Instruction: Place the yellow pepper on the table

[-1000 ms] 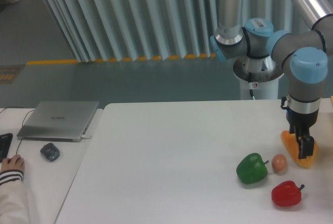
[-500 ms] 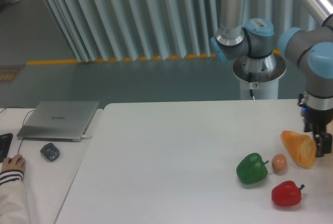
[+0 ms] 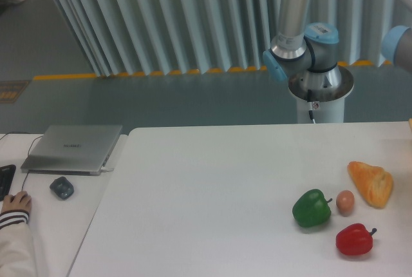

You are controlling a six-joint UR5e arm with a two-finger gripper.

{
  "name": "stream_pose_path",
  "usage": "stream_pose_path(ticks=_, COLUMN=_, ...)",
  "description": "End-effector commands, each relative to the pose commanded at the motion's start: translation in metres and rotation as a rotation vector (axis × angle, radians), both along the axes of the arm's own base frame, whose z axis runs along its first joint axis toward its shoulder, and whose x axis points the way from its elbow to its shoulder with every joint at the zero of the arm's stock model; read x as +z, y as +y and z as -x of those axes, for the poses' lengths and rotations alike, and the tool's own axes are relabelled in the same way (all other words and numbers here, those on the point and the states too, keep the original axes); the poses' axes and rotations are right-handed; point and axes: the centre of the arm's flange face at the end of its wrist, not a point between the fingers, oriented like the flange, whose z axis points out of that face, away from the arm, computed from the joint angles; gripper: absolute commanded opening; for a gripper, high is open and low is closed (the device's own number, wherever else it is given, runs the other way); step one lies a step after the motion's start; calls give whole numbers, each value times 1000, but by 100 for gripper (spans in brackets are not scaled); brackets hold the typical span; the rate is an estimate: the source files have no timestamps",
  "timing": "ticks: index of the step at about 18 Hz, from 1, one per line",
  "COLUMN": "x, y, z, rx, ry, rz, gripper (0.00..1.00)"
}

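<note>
Nowhere in this view does the yellow pepper show; neither on the tabletop [image 3: 212, 200] nor anywhere around it is there a glossy yellow fruit, so its place cannot be told from here; it may sit beyond the right edge of the picture. What lies on the tabletop is a green pepper [image 3: 311, 208], a small egg [image 3: 346, 201] just beside it, a red pepper [image 3: 354, 239] below those, and an orange-tan bread [image 3: 371, 183] to the right; the bread now rests bare, whereas a second ago the hand, high above the table, was in front of it in the view and half a second ago over by its right edge in the view. The hand has since swung off to the right and is out of view; only a blue joint of the arm [image 3: 400, 44] shows at the frame's edge, so whether the hand is released or clenched cannot be told. Judging from this, the arm is heading toward something off-frame, likely the yellow pepper, and the placing is not yet begun.
</note>
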Motion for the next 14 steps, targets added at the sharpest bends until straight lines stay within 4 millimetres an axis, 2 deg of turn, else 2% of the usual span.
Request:
stream_pose_path(ticks=4, x=-1, y=-21, z=17, rx=-112, ry=7, rz=7, gripper=100)
stream_pose_path(ticks=5, x=-4, y=-29, z=23, rx=-162, ry=10, rz=10, gripper=100)
stream_pose_path(ticks=6, x=-8, y=-28, z=26, rx=-200, ry=13, rz=15, gripper=100)
stream_pose_path(ticks=10, x=-23, y=-43, z=46, rx=-355, ry=14, rz=142, gripper=100)
stream_pose_path(ticks=12, x=-27, y=-55, z=58, rx=-386, ry=13, rz=144, gripper=100)
stream_pose_path(ticks=14, x=-31, y=-76, z=70, rx=-418, ry=13, rz=147, gripper=100)
